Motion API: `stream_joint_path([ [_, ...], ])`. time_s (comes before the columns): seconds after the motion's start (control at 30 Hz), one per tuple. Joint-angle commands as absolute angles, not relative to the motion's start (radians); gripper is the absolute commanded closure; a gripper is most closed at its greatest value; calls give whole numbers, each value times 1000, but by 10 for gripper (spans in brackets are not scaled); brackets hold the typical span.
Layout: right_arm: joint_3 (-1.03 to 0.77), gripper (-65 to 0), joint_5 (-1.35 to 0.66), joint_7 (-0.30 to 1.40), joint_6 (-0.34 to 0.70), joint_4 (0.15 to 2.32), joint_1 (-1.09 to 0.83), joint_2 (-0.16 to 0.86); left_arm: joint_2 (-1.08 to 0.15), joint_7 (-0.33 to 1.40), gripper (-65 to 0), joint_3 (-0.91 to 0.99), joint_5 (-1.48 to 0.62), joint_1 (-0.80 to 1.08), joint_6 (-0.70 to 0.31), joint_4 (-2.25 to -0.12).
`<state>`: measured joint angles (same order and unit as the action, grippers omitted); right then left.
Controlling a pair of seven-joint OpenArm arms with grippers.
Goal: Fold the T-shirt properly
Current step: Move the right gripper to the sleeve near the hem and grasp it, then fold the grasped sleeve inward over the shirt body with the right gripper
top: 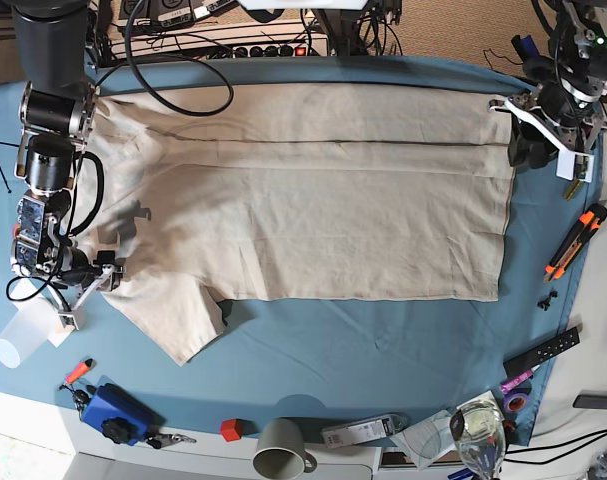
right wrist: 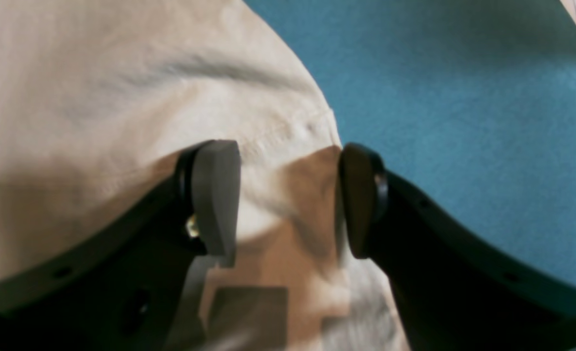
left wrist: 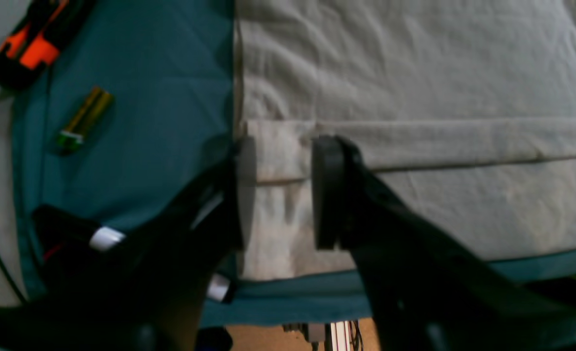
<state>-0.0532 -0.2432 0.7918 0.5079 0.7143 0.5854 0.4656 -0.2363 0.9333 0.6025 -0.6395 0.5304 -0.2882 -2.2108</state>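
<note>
The beige T-shirt [top: 313, 190] lies spread on the teal table cloth [top: 383, 340], its far long edge folded over and one sleeve [top: 173, 320] sticking out at the near left. My left gripper [left wrist: 284, 190] is at the shirt's far right corner [top: 523, 150]. Its jaws stand apart over the hem, with flat cloth [left wrist: 414, 73] showing between them. My right gripper [right wrist: 288, 200] hangs part open at the left side by the sleeve [top: 101, 278]. The sleeve's seamed edge [right wrist: 97, 97] lies under its jaws, which hold nothing.
An orange-black cutter [left wrist: 29, 44] and a green-gold battery [left wrist: 83, 119] lie right of the shirt. A white cup [top: 21, 338], a blue tool [top: 115, 412], a red cube [top: 230, 430], a grey mug [top: 281, 447], a glass [top: 480, 425] and a black remote [top: 543, 352] line the near edge.
</note>
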Motion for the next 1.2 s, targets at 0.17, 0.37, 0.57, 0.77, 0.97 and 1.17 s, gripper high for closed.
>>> stream_joint_path([
  [0.17, -57, -203, -245, 855, 506, 725, 604, 475, -247, 908, -205, 607, -651, 526, -290, -2228],
  [0.37, -60, 0, -246, 993, 493, 726, 604, 482, -247, 908, -205, 607, -651, 526, -290, -2228],
  [0.57, -61, 0, -297, 1060, 484, 805, 571, 496, -247, 908, -205, 607, -651, 526, -289, -2228],
  [0.77, -61, 0, -397, 1184, 469, 1050, 440, 526, -247, 907, -205, 607, -651, 526, -290, -2228],
  [0.97, -66, 0, -407, 1239, 435, 1291, 284, 558, -247, 905, -205, 607, -651, 526, -290, -2228],
  [1.17, -136, 0, -380, 1187, 430, 1458, 178, 557, -247, 904, -205, 607, -651, 526, -290, -2228],
])
